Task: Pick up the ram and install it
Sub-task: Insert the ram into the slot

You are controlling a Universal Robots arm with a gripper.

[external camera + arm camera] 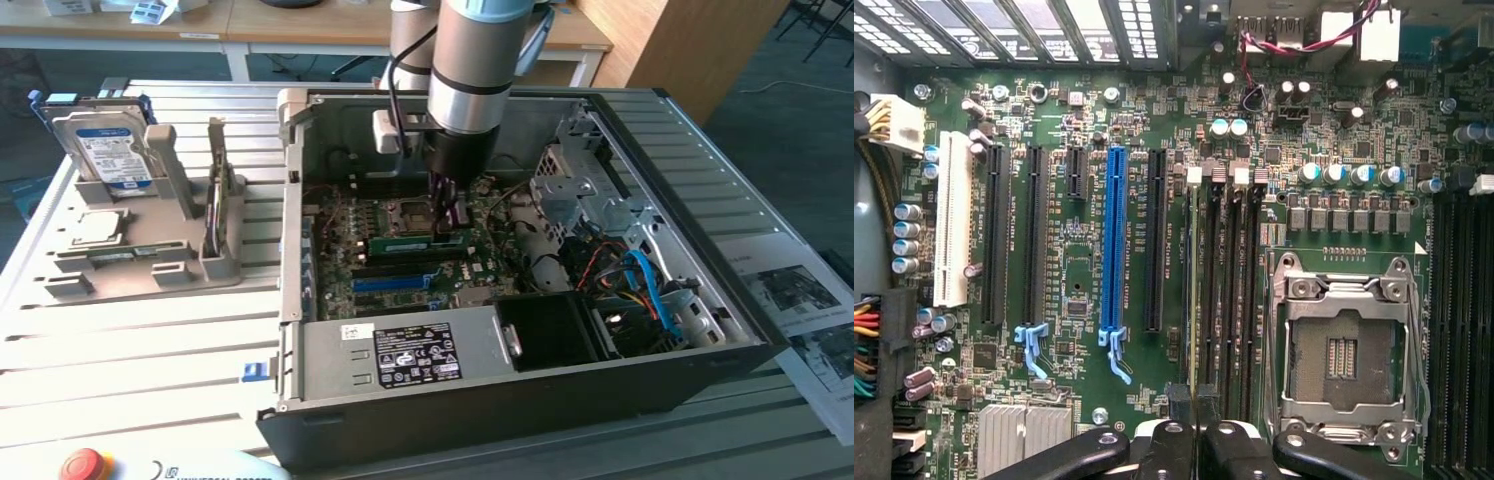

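Slatted grey counter (134, 340) carries an open computer case (534, 400), where the pincer (450, 222), closed on the ram (400, 243) directly beneath it, holds the stick on edge beside the processor socket (418, 212), lengthwise along the memory slots (1229, 290).

Hard drive (114, 148), computer case (534, 400), red button (83, 465)

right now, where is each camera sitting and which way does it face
exterior view: off the arm, raised, looking down at an angle into the open computer case; the arm and gripper show, down by the ram.
wrist view: on the wrist, looking straight down at the motherboard; the gripper's fingers show.
shared: the gripper, the blue slot and the empty cpu socket.
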